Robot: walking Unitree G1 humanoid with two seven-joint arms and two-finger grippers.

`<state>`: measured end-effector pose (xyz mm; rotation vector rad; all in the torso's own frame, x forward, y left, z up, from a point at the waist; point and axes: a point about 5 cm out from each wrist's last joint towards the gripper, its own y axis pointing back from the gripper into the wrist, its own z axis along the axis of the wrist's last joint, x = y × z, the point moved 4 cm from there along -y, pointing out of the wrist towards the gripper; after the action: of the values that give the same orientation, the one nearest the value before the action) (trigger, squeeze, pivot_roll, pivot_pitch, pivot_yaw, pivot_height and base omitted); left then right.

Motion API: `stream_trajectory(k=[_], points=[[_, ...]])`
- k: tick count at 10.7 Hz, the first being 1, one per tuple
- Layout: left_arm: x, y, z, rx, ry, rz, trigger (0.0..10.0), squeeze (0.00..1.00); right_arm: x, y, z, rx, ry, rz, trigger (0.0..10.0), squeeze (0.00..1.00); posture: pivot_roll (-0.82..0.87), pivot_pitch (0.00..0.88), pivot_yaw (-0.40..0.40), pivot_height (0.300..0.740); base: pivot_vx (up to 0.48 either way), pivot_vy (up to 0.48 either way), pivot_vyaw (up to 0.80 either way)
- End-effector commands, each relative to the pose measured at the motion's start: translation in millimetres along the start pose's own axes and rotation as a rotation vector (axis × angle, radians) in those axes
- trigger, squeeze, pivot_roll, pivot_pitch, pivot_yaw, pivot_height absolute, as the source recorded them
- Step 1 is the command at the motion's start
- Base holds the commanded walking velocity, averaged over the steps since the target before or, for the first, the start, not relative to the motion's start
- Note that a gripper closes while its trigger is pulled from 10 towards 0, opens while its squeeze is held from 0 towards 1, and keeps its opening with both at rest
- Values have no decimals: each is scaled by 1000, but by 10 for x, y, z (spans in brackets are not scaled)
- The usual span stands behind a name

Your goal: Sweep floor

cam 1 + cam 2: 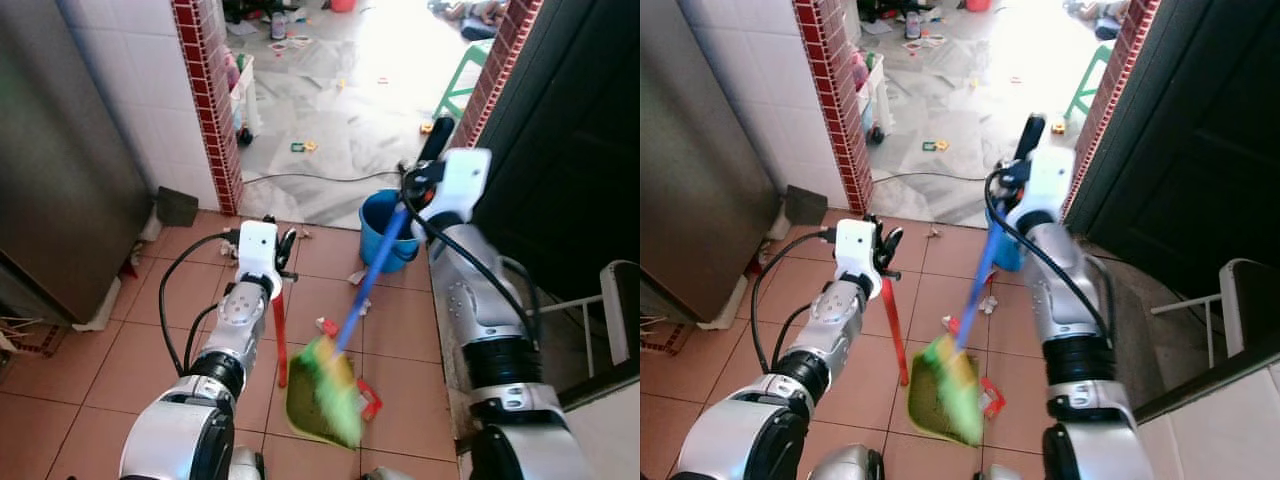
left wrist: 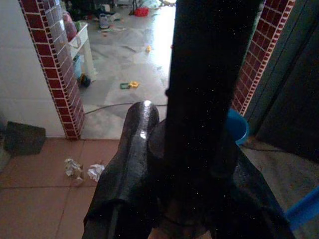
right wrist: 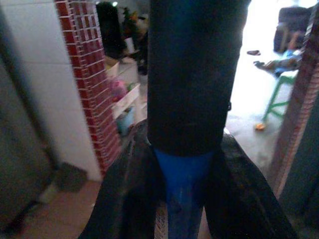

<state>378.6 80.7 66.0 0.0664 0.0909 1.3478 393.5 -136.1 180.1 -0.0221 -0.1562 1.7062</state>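
My right gripper (image 1: 421,188) is shut on the broom's blue handle (image 1: 372,275), just below its black top grip (image 3: 192,74). The handle slants down to the green bristles (image 1: 338,388), which are blurred over the green dustpan (image 1: 303,412) on the tiles between my arms. My left gripper (image 1: 277,250) is shut on the top of the dustpan's upright red handle (image 1: 280,335). Red scraps (image 1: 327,326) lie by the pan. Crumpled paper bits (image 1: 358,278) sit on the tiles near the bucket, and crumpled paper (image 2: 82,170) shows in the left wrist view too.
A blue bucket (image 1: 378,225) stands just beyond the broom. A red brick pillar (image 1: 210,100) and a steel appliance (image 1: 60,180) close the left side, a dark door (image 1: 570,140) the right. Beyond the doorway lie a cable (image 1: 300,178), scattered litter and a green stool (image 1: 462,80).
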Motion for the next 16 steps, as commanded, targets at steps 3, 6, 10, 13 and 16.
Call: stream_trajectory(k=[3, 6, 10, 13, 16], points=[[18, -101, 558, -194, 24, 17, 10000, 0, -212, -5, 427, -187, 163, -81, 10000, 0, -94, 0, -27, 740, 0, 0, 0], [243, -30, 760, -246, 6, 68, 10000, 0, -436, 23, 340, -165, 267, -159, 10000, 0, -85, 0, -31, 740, 0, 0, 0], [198, 142, 79, 14, -70, -10, 10000, 0, -609, 136, -130, 23, 316, -232, 10000, 0, -84, 0, -38, 740, 0, 0, 0], [94, 122, -165, 110, -62, -12, 10000, 0, -629, 153, -260, 83, 267, -245, 10000, 0, -95, 0, -44, 740, 0, 0, 0], [-98, 107, -322, 181, -21, -48, 10000, 0, -515, 157, -404, 143, 0, -240, 10000, 0, -110, 0, -42, 740, 0, 0, 0]])
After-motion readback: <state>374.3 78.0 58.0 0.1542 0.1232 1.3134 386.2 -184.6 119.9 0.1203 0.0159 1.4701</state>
